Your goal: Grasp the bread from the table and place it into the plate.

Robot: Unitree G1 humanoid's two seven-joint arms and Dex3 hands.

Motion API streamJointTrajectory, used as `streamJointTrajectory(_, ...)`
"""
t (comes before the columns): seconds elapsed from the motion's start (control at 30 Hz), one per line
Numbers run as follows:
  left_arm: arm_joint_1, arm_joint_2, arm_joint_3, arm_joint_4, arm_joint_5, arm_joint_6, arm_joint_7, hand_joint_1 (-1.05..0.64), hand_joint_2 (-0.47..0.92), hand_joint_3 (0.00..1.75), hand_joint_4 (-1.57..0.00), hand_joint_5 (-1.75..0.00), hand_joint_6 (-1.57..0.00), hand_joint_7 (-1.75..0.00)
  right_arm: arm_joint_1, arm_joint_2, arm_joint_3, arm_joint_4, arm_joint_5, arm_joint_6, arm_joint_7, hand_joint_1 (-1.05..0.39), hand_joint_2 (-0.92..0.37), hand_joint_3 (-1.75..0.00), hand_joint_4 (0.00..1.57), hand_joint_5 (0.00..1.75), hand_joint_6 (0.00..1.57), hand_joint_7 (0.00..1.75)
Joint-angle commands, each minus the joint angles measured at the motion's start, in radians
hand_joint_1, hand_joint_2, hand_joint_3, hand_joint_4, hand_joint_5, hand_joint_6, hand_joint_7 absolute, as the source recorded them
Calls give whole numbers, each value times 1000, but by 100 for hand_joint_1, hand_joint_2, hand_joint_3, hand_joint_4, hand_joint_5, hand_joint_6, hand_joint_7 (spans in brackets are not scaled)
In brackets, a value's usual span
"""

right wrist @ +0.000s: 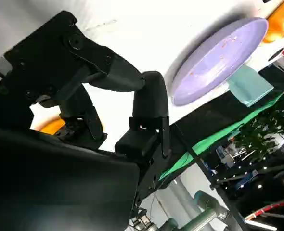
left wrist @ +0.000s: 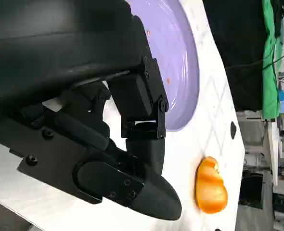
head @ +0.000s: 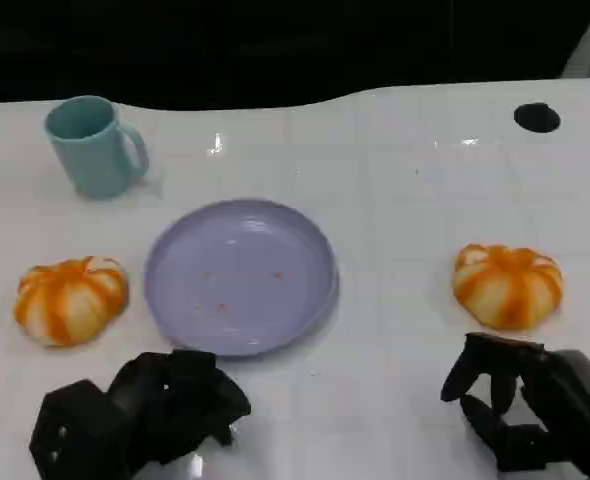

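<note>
A white table (head: 395, 180) is stretching out under a dark backdrop. At its middle a lavender plate (head: 241, 275) is sitting empty. One bread (head: 508, 284) is lying right of it, another bread (head: 71, 298) left, with a teal mug (head: 95, 146) standing behind. The right hand (head: 520, 405) is hovering released just before the right bread; the left hand (head: 145, 410) is hovering curled, holding nothing.
</note>
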Motion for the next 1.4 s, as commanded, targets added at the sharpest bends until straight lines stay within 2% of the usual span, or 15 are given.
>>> streamJointTrajectory(0.03, 6, 13, 4, 9, 5, 3, 4, -105, 86, 1, -87, -151, -129, -77, 1, -16, -5, -5, 13, 10, 6, -35, -39, -127, 85, 175, 79, 140)
streamJointTrajectory(0.77, 5, 15, 7, 14, 1, 1, -1, -105, 86, 0, -88, -151, -129, -78, -5, -14, -4, 3, 2, -2, -14, -34, -38, -128, 84, 175, 78, 140)
streamJointTrajectory(0.87, 6, 17, 5, 13, 9, 4, 6, -105, 87, 1, -88, -151, -129, -78, -2, -3, -10, 2, 17, -4, -18, -33, -40, -123, 82, 175, 78, 130)
streamJointTrajectory(0.9, 6, 17, 6, 12, 9, 4, 6, -105, 87, 1, -88, -151, -129, -78, -1, 0, -12, 2, 21, -6, -21, -33, -44, -116, 81, 174, 79, 121)
streamJointTrajectory(0.97, 5, 16, 7, 15, 4, 4, 3, -105, 87, 1, -88, -150, -129, -77, -1, 9, -17, 0, 21, -8, -41, -33, -52, -101, 77, 161, 82, 101)
streamJointTrajectory(1.03, 3, 16, 8, 20, 2, 2, 0, -105, 87, 1, -88, -150, -129, -77, -1, 15, -20, -5, 0, -2, -81, -34, -64, -77, 75, 122, 82, 68)
streamJointTrajectory(1.1, 0, 16, 10, 24, 1, 3, 0, -105, 86, 1, -88, -150, -129, -77, -6, 13, -19, -7, -26, 2, -119, -34, -71, -62, 74, 102, 84, 47)
streamJointTrajectory(1.17, -1, 15, 11, 23, 0, 9, 2, -105, 86, 0, -89, -150, -130, -77, -10, 8, -16, -10, -36, 2, -133, -36, -80, -46, 64, 82, 80, 23)
streamJointTrajectory(1.27, -2, 14, 12, 23, -1, 10, 1, -105, 86, 0, -89, -150, -130, -76, -13, -3, -16, -26, -39, 12, -128, -40, -90, -24, 51, 60, 73, 6)
streamJointTrajectory(1.4, -2, 15, 11, 23, 6, 5, 5, -105, 86, 0, -89, -150, -130, -76, -13, -13, -15, -47, -46, 32, -118, -43, -92, -19, 40, 45, 60, 0)
